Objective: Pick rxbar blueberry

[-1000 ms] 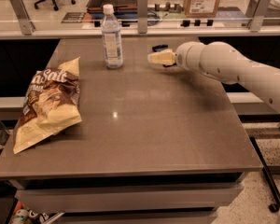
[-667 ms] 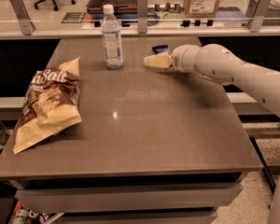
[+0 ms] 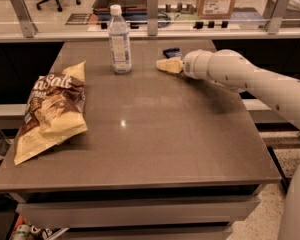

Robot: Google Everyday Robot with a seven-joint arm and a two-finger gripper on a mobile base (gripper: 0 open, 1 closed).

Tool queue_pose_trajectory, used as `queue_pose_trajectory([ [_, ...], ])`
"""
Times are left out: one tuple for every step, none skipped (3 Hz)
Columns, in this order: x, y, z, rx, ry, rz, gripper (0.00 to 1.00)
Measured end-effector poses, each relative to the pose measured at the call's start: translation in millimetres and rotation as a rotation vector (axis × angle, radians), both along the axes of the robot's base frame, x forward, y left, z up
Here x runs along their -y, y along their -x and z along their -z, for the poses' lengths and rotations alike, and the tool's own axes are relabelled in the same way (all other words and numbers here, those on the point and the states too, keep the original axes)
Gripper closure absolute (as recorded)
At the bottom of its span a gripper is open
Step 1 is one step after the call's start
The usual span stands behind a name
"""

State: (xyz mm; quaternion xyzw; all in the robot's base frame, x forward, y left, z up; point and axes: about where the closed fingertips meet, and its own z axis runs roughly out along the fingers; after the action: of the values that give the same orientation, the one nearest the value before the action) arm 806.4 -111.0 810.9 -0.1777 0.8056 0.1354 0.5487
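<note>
The rxbar blueberry (image 3: pixel 172 51) is a small dark navy bar lying flat near the table's far edge, right of the water bottle. Only its far part shows; the rest is hidden behind the gripper. My gripper (image 3: pixel 166 65), cream-coloured at the end of the white arm (image 3: pixel 230 73), reaches in from the right and sits just in front of the bar, low over the table. It holds nothing that I can see.
A clear water bottle (image 3: pixel 119 40) stands upright left of the gripper. A large yellow-and-brown chip bag (image 3: pixel 51 109) lies at the table's left side. The brown table (image 3: pixel 155 134) has a glass-railed counter behind its far edge.
The arm has lowered slightly toward the table top. The navy bar now shows behind the gripper. Bottle and chip bag have not moved.
</note>
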Motion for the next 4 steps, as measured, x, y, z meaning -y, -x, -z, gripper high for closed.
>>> queue_pose_trajectory([
  [0.0,0.0,-4.6,0.0,0.0,0.0,0.65],
  [0.0,0.0,-8.5,0.0,0.0,0.0,0.88],
  [-0.1,0.0,-8.8,0.0,0.0,0.0,1.0],
  [-0.2,0.0,-8.8,0.0,0.0,0.0,1.0],
])
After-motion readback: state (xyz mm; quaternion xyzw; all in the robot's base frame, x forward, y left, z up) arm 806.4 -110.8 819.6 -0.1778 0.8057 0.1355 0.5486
